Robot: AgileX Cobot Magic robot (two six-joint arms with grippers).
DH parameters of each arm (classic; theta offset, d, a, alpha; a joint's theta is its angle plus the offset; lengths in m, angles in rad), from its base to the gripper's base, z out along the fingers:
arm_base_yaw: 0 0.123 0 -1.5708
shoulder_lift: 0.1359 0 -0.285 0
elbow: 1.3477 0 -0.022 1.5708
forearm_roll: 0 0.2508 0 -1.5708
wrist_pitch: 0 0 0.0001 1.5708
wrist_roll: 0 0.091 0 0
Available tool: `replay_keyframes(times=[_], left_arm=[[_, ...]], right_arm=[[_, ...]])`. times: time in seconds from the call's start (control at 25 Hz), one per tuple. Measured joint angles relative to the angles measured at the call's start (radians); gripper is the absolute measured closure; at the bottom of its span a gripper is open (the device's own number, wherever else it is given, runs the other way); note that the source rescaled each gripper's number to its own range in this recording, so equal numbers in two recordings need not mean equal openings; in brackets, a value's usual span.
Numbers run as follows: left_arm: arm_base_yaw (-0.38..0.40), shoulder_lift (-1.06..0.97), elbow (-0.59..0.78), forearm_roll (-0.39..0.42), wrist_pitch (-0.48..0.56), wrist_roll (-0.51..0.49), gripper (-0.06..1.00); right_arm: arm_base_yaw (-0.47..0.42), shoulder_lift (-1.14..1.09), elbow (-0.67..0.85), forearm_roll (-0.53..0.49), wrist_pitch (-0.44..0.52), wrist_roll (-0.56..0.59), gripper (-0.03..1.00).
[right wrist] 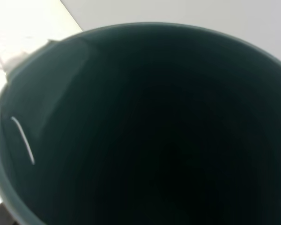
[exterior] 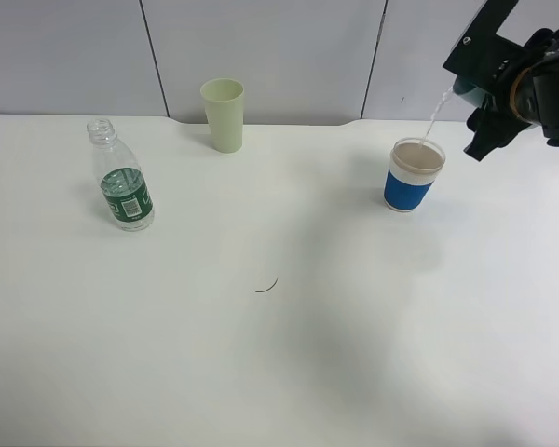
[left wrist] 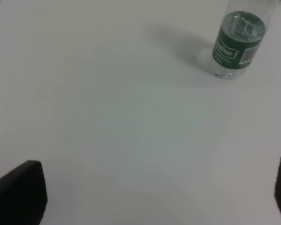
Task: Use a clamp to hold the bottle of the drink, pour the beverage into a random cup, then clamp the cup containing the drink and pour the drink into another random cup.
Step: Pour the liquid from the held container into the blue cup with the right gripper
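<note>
Right gripper [exterior: 489, 98] clamped on teal cup [exterior: 466, 90], tipped above blue-sleeved cup [exterior: 415, 174]; thin stream [exterior: 435, 114] falling into it. Second pour under way. Bottle [exterior: 121, 179] stands upright far left, its pour done. Left gripper [left wrist: 145, 197] wide apart, holding nothing. Pale green cup [exterior: 224, 114] unused at back.

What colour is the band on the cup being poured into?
Blue, on a white cup with a cream rim; the exterior high view shows it best.
</note>
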Motion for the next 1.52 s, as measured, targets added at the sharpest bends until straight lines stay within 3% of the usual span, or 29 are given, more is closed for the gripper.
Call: replay_keyframes(times=[0.8,1.0,1.52], left_arm=[[0.000,0.000,0.000,0.000,0.000,-0.001,-0.05],[0.000,0.000,0.000,0.000,0.000,-0.001,-0.05],[0.000,0.000,0.000,0.000,0.000,-0.001,-0.05]], right_arm=[[0.000,0.000,0.000,0.000,0.002,-0.108,0.97],[0.000,0.000,0.000,0.000,0.003,-0.182,0.97],[0.000,0.000,0.000,0.000,0.024,-0.207,0.97]])
